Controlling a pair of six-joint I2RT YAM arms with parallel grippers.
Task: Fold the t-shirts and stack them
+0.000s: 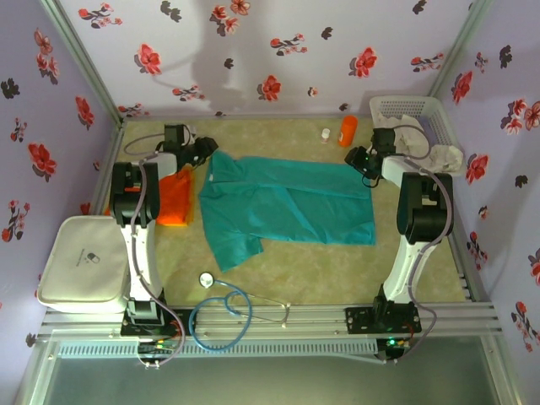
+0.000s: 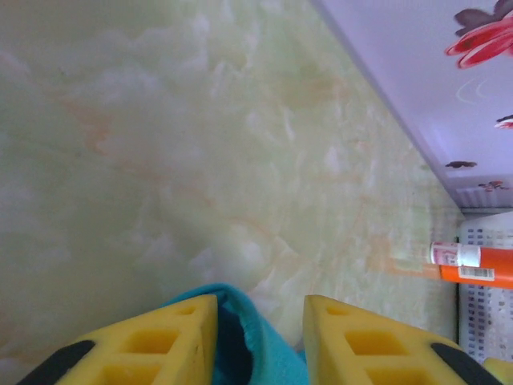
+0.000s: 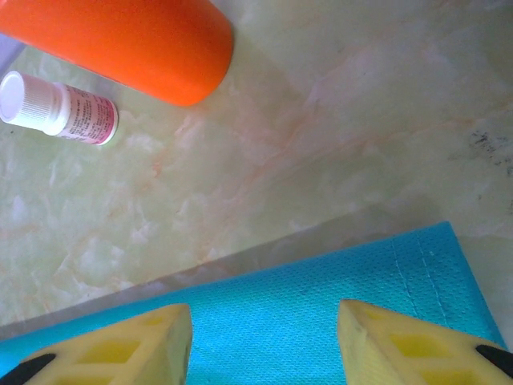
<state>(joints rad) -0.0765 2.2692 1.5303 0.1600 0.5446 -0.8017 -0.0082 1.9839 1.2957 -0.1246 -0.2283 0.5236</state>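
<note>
A teal-green t-shirt (image 1: 287,207) lies spread flat across the middle of the table, one sleeve pointing toward the near left. An orange t-shirt (image 1: 175,201) sits bunched beside the left arm. My left gripper (image 1: 205,152) is at the teal shirt's far left corner. A fold of teal cloth (image 2: 264,353) rests against its left finger, with a gap to the other finger, so my left gripper (image 2: 260,309) is open. My right gripper (image 1: 361,160) hovers at the far right corner. My right gripper (image 3: 264,317) is open, its fingers wide apart above the teal hem (image 3: 321,289).
An orange bottle (image 1: 348,130) and a small white bottle (image 1: 326,134) stand just beyond the shirt's far right corner. A white basket (image 1: 413,118) with cloth is at the back right. A white case (image 1: 84,260) and a stethoscope (image 1: 221,316) lie near the front.
</note>
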